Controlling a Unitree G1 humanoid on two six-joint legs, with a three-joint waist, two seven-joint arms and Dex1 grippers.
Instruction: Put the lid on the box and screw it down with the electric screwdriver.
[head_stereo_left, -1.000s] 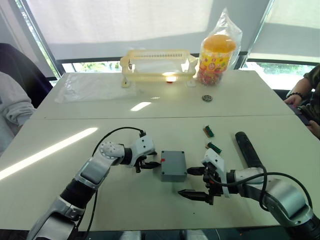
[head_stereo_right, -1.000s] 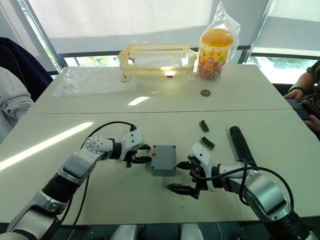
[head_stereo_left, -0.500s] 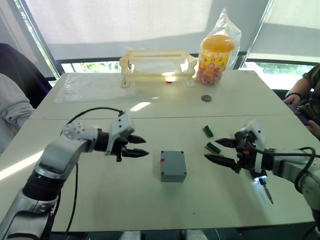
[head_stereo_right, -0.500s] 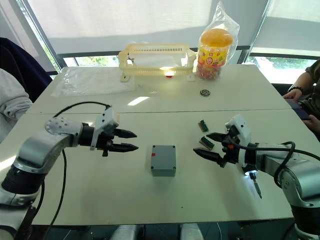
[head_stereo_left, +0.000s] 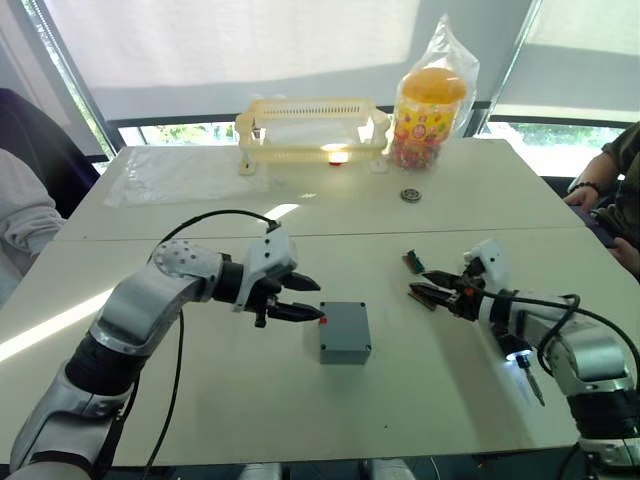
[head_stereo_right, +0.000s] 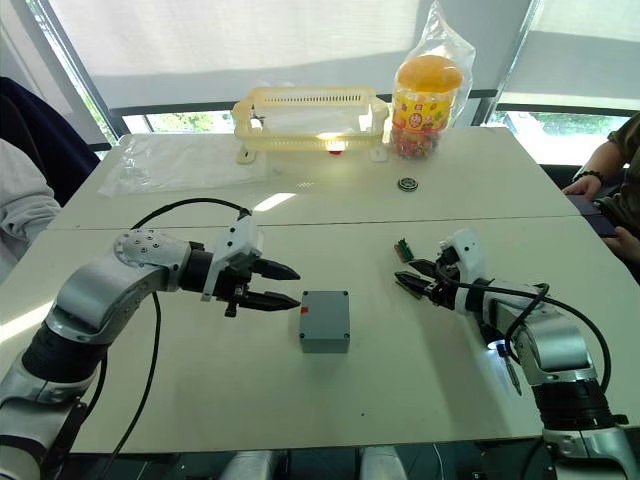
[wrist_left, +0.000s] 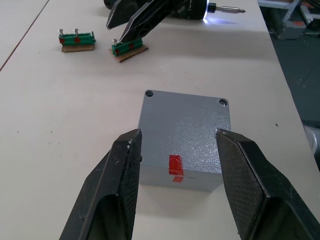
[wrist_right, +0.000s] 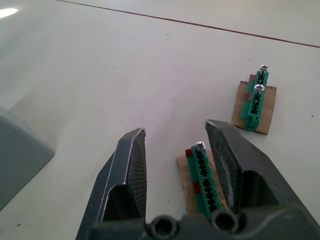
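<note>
Left wrist view: the left gripper (wrist_left: 175, 145), fingers spread, hovers just short of the box (wrist_left: 183, 139) with the lid (wrist_left: 187, 125) on. Beyond, the right gripper (wrist_left: 127, 17), spread, straddles a green screw holder (wrist_left: 129, 47); the electric screwdriver (wrist_left: 220, 8) lies behind.

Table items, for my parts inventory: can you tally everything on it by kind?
Grey box: 1
Green screw holders: 2
Electric screwdriver: 1
Yellow basket: 1
Candy jar: 1
Plastic bag: 1
Small round disc: 1
Total: 8
</note>
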